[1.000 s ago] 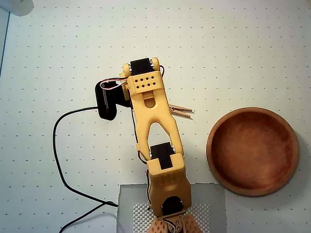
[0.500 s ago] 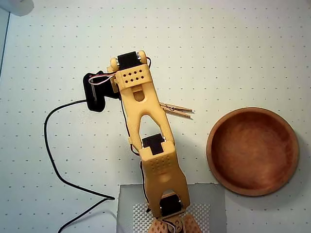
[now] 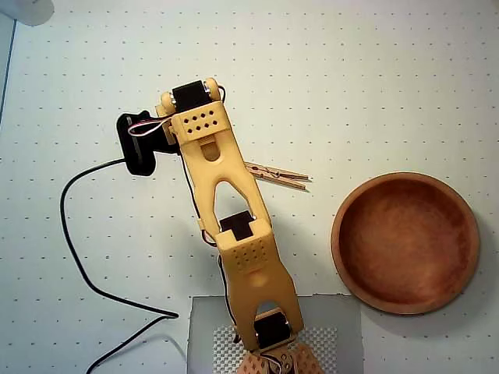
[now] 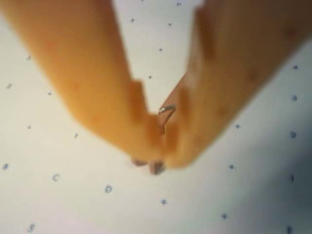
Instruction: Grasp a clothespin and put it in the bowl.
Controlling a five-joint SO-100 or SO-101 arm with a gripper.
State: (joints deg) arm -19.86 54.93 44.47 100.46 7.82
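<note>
Overhead and wrist views of a single yellow arm (image 3: 226,195) over a dotted white tabletop (image 3: 374,86). One clothespin (image 3: 277,176) lies flat on the tabletop, just right of the arm's forearm in the overhead view and well left of the one bowl (image 3: 405,243), which is empty. In the wrist view the tool (image 4: 158,163) fills the frame, blurred; its two fingers meet at the tips, and a thin metal loop, seemingly a spring, shows between them, but it grips nothing. The overhead view shows the clothespin free and apart from the tool's end. Risk, as judged: the tool sits left of the clothespin, and a descent there would close on bare tabletop; a sideways sweep could push the light clothespin away. One black cable (image 3: 82,234) trails left.
</note>
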